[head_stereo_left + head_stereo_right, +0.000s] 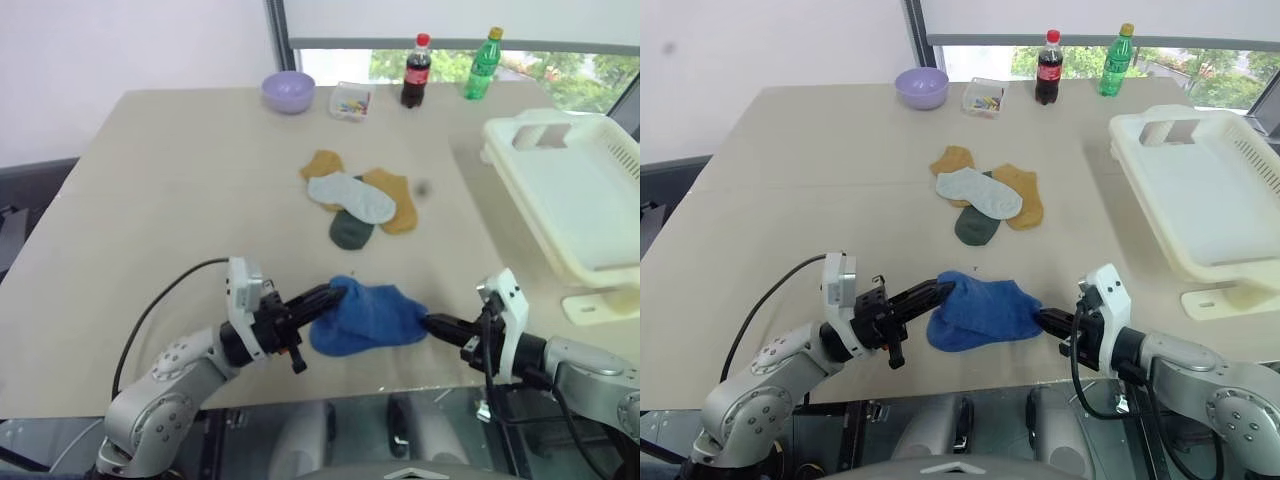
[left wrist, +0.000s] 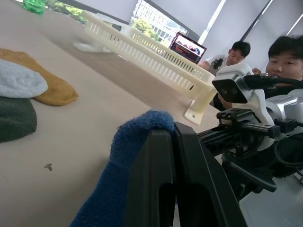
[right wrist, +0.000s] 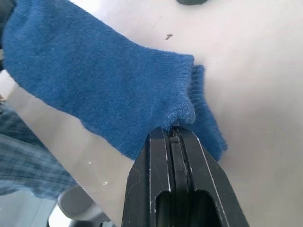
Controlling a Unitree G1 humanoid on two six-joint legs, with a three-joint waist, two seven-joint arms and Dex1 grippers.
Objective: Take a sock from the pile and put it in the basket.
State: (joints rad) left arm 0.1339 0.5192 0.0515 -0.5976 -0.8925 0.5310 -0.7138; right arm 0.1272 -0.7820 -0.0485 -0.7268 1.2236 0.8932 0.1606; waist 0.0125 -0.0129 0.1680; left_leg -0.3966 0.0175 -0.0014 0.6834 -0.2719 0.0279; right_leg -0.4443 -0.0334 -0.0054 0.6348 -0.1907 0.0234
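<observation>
Blue sock (image 1: pixel 368 316) pinched between clamped left pincer (image 1: pixel 338 293) and, seemingly, right pincer (image 1: pixel 432 324).

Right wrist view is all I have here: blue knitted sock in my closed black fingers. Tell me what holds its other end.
Observer: The left gripper is shut on the opposite end of the royal blue knitted sock, which hangs stretched between it and the right gripper.
Operator: Give me the basket's position.
Observer: The large cream-white slotted plastic basket sits on the right side of the beige table, beyond the right gripper.
Operator: Report what remains in the pile.
Observer: Two mustard-yellow socks, one light grey sock and one dark green sock lie overlapping mid-table, beyond the blue one.
</observation>
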